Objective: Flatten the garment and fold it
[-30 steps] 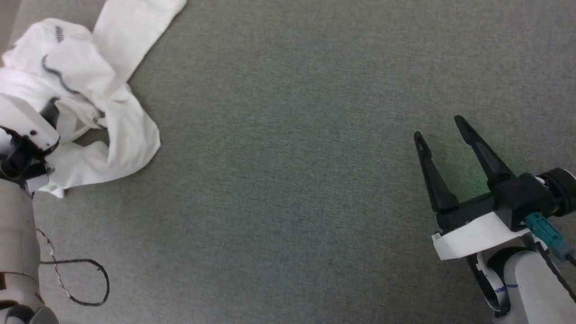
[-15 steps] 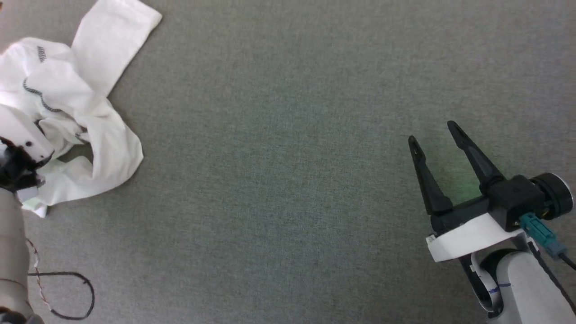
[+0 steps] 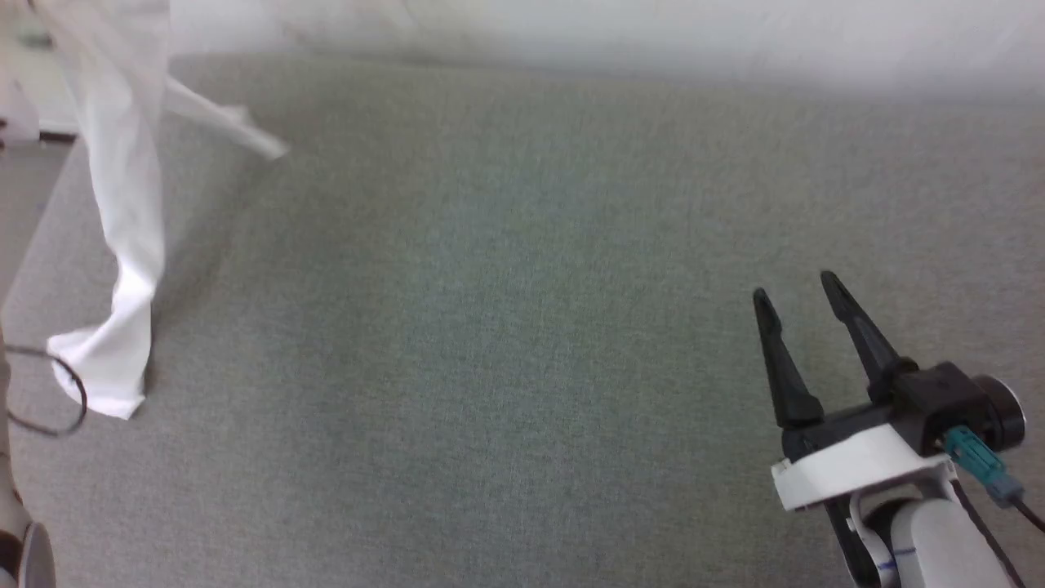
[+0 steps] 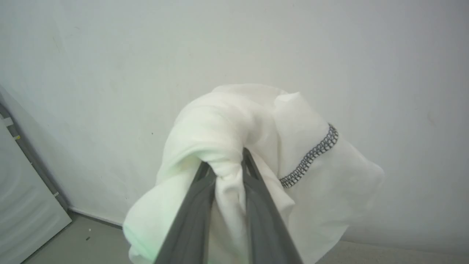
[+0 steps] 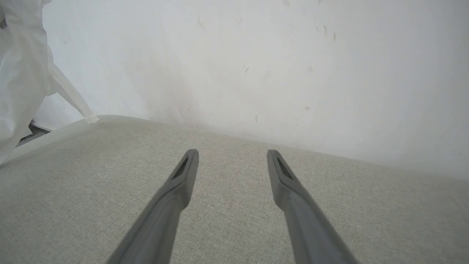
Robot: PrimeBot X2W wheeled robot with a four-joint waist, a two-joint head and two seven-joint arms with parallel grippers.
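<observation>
Currently, your left gripper (image 4: 227, 161) is pinched narrow on a bunched fold of the garment (image 4: 293, 121). The garment hangs near the left edge of the grey fabric surface (image 3: 490, 327), its lower end touching it. Your right gripper (image 3: 798, 292) stands wide and holds nothing near the right edge. Bare fabric lies between them.

The grey surface (image 3: 522, 327) is being looked down on from the head camera, facing forward. The pale wall (image 4: 110, 55) is being faced by both wrist cameras; the garment (image 4: 227, 121), close before the left one, is being shared by all views.
</observation>
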